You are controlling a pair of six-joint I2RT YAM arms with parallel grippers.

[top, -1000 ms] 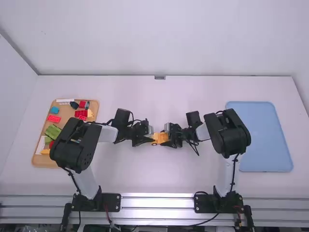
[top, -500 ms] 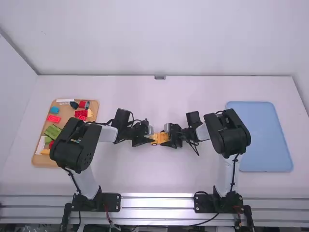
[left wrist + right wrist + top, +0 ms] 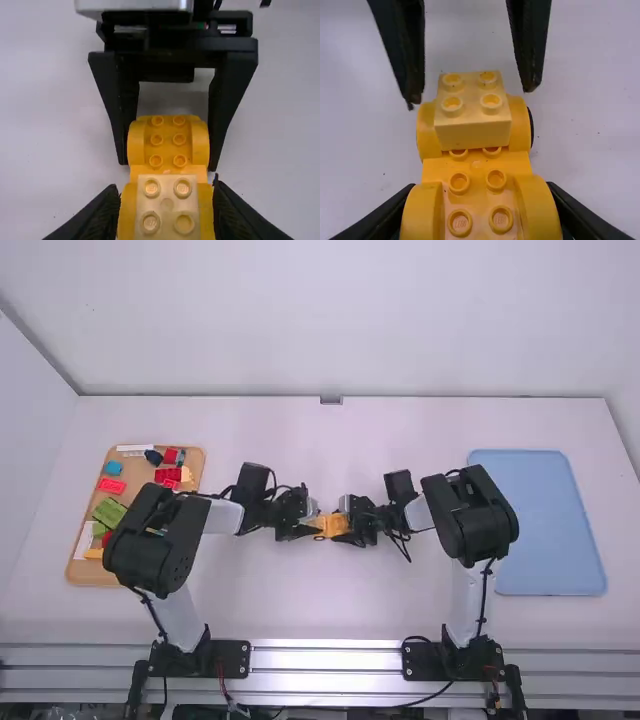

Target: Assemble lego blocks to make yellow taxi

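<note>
Two left fingers (image 3: 304, 532) spread; two right fingers (image 3: 354, 539) pinch one yellow base (image 3: 436, 171) bearing one brick (image 3: 473, 135).

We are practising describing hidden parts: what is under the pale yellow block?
Under the pale yellow block is one end of the yellow car base, between rounded fenders. Two studs peek out beside it; the surface it covers is hidden.

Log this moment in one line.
left gripper: open, around pale block | right gripper: part open, on yellow base | pale block: atop base's end
</note>
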